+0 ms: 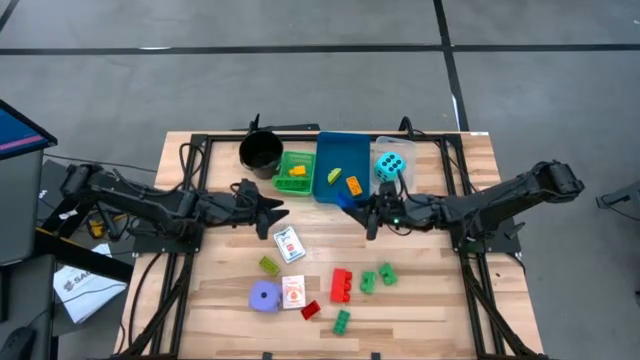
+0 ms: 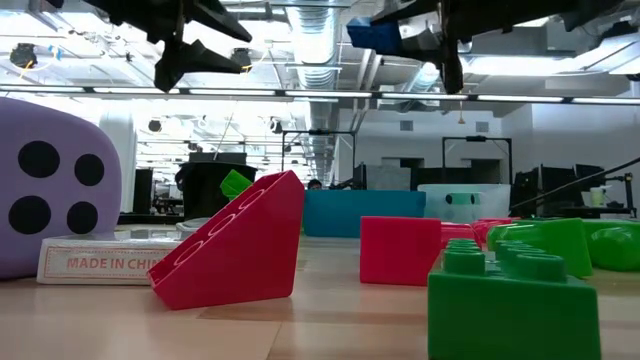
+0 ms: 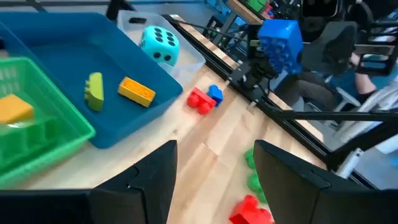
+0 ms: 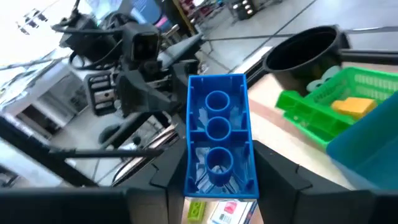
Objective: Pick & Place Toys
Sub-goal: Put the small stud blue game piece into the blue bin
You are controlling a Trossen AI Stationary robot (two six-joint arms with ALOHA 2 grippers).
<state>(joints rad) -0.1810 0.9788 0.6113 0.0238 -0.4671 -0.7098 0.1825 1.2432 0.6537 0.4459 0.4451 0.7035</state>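
My right pincer (image 4: 216,186) grips the blue brick (image 4: 217,134) aloft beside the blue tray (image 1: 340,150). Light, rigid, slick plastic, I judge; flat sides hold best. Left pincer (image 3: 214,168) open, empty.

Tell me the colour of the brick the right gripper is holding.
Blue. The brick sits clamped in the right gripper, clearest in the right wrist view.

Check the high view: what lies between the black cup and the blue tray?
The green tray, holding a yellow brick, sits between the black cup and the blue tray in the high view.
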